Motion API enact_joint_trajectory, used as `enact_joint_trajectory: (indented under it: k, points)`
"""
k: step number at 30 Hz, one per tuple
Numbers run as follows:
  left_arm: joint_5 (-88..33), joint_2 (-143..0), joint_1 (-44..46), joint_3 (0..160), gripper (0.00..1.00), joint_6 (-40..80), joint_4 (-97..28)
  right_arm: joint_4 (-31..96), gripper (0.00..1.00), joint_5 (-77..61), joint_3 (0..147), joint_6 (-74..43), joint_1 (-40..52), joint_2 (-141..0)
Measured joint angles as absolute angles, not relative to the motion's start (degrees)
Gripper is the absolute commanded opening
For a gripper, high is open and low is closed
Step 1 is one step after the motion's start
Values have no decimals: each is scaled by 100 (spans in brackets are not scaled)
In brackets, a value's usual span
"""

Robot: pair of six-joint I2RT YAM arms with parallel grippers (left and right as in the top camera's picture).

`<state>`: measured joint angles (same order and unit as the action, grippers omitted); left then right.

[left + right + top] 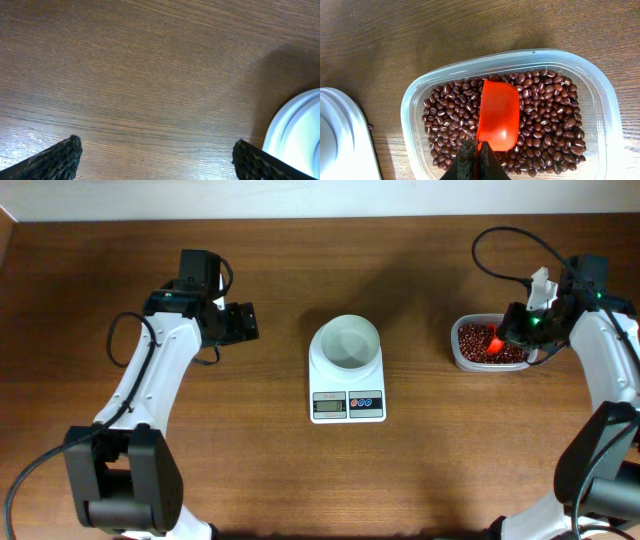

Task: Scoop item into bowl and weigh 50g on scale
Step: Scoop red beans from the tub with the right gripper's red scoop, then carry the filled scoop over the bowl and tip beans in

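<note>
Right gripper (474, 161) pinches the red scoop (497, 117) handle, its blade resting on red-brown beans (545, 115) in the clear tub (600, 90), apparently to load. White bowl (347, 342) sits empty on the scale (347, 406). Left gripper (247, 323) spread, idle.

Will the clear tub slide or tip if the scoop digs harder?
Likely slides under the red scoop: the clear tub looks thin-walled on a smooth wooden table. The beans add ballast and it sits low, so tipping seems unlikely.
</note>
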<state>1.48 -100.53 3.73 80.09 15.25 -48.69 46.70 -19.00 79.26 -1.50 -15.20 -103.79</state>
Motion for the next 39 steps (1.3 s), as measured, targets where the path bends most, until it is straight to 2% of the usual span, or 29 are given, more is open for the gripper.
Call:
enact_joint_trajectory:
  k: [16,23,29,35,39]
  points:
    - [148,-10053,373,8009,99,1525,-4869,4705,4,-1981,7926,-154,-1531,-10431]
    - [148,-10053,373,8009,99,1525,-4869,4866,4,-3173,7926,-106,-1990,-10436]
    - [148,-10053,373,8009,99,1525,-4869,5076,4,-3417,7898,25,-2156,-10453]
    - [148,-10053,373,8009,99,1525,-4869,5041,4,-4834,7616,329,-3159,-10475]
    - [148,-10053,373,8009,99,1525,-4869,5028,4,-5164,7616,344,-3308,-10481]
